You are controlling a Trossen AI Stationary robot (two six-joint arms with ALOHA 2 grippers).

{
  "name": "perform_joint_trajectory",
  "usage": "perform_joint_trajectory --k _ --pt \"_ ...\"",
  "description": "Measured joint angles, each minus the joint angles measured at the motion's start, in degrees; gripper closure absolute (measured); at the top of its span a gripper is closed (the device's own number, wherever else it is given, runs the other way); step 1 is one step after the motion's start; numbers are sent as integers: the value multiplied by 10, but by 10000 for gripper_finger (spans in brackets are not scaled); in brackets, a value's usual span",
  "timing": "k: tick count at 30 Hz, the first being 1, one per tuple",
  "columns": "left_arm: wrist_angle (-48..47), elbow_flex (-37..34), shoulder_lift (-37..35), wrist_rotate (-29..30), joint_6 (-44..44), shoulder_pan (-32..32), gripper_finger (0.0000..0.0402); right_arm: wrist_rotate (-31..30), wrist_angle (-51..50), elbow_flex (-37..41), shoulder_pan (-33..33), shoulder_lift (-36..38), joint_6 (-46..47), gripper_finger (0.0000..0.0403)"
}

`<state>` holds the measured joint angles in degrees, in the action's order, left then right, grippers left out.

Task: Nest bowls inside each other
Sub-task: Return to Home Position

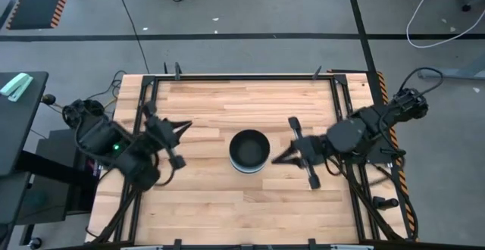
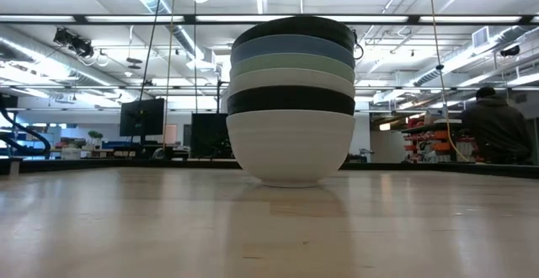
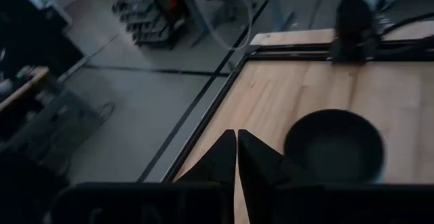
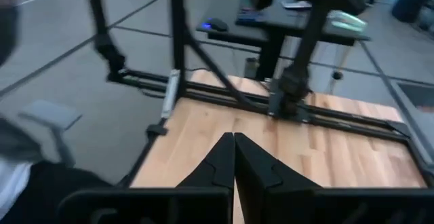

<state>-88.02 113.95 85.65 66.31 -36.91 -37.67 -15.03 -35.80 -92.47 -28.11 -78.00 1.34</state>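
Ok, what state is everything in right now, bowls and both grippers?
stack of bowls: six nested, upright, free-standing; bottom up white, black, white, green, blue, black.
top black bowl: seated level, empty.
left gripper: shut, empty, clear of the stack.
right gripper: shut, empty, clear of the stack.

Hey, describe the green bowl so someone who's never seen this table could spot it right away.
Find the wooden table; one stack of bowls stands near its middle. The green bowl is third from the top, under the blue bowl and over a white bowl, the only pale green rim.
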Motion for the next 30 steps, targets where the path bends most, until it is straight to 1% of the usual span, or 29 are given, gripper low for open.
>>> perform_joint_trajectory --k 5,8,12,15,17,19,22,23,24,25,27,30 --pt "-2 0 3 6 -4 -48 385 1 -61 0 -50 0 7 391" --pt "-2 0 2 6 3 -64 382 0 -97 0 -73 2 63 387" --pt "-4 0 3 3 3 -76 374 0 -104 0 -107 3 108 385" --pt "-4 0 3 -23 -11 -77 371 0 -98 0 -137 -1 122 385" --pt "-4 0 3 -40 -30 -77 370 0 -80 1 -155 -2 121 385" --pt "-3 0 3 -63 -28 -77 371 0 -53 1 -177 -1 121 384" --pt "-5 0 3 -119 -2 -77 375 1 -23 1 -212 -1 109 385" --pt "-9 0 3 -145 -9 -77 377 0 -16 1 -223 -2 107 385" --pt "-12 0 3 -158 -21 -80 378 0 -12 1 -233 -2 106 385" --pt "-14 0 3 -158 -34 -85 379 0 -8 1 -244 -3 106 385" --pt "-18 0 3 -137 -52 -95 381 -3 -4 1 -265 -10 103 384" --pt "-21 0 7 -86 -63 -120 379 -46 32 24 -299 -18 78 384"
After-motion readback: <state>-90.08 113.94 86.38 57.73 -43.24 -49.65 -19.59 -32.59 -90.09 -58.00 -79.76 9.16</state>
